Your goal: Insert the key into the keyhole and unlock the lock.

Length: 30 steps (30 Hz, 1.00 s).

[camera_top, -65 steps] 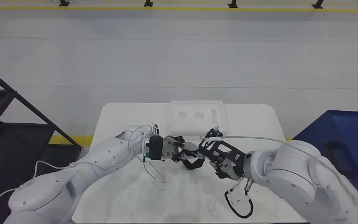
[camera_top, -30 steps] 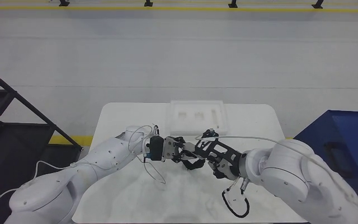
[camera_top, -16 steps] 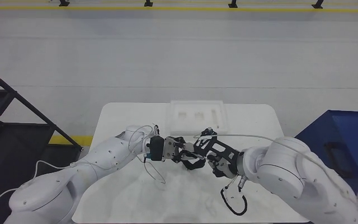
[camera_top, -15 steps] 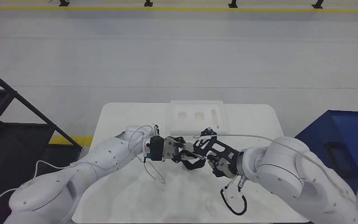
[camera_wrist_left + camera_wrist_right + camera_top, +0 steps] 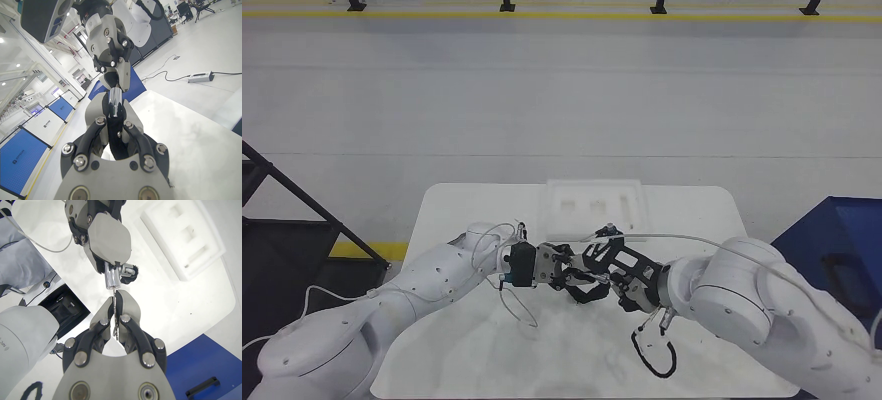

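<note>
1. The right gripper point(image 5: 115, 295) is pinching the key point(image 5: 114, 306) between narrowly set fingers, with the blade sticking out past the fingertips and the key ring hanging back between the finger links.
2. The key's tip is meeting the keyhole face of the lock point(image 5: 112, 277), a short chrome cylinder. How far the blade is entering cannot be told.
3. The left gripper point(image 5: 113, 106) is clamping the lock's other end, its fingers closed on the cylinder and pointing it straight at the right gripper.
4. In the top view, both grippers are facing each other tip to tip over the middle of the table point(image 5: 462, 230), with the lock and key held off its surface.
5. A white foam tray point(image 5: 552, 210) with rectangular recesses is lying at the table's far edge, just beyond the grippers.
6. A blue bin point(image 5: 832, 240) is standing beside the table on the robot's right.
</note>
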Each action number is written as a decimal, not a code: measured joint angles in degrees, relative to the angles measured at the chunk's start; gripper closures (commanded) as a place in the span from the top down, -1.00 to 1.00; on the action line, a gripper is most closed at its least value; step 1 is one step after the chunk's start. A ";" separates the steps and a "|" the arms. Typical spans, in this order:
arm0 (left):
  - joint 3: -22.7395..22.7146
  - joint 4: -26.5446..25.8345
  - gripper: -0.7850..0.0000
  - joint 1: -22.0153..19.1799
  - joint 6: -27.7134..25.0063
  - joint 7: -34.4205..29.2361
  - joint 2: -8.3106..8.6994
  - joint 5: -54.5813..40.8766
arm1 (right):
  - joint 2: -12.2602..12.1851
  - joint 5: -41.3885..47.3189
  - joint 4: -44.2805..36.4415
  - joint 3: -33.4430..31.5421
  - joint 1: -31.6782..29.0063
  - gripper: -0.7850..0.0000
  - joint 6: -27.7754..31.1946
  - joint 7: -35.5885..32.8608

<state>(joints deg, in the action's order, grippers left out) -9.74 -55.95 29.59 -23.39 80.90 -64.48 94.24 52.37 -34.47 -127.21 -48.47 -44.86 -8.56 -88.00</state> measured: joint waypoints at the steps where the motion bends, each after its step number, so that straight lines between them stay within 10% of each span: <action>1: 0.00 -0.01 -1.00 0.03 -0.02 -0.02 -0.01 0.06 | -0.03 0.09 0.04 0.09 0.19 -1.00 -0.10 0.00; 30: 0.00 -0.32 -1.00 0.41 -0.53 -0.53 -0.53 0.27 | 0.18 2.05 1.38 2.47 3.46 -0.98 -1.96 0.00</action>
<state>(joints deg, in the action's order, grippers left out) -9.74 -56.27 30.01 -23.92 80.37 -65.02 94.51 52.55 -32.42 -125.83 -46.00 -41.40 -10.52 -88.00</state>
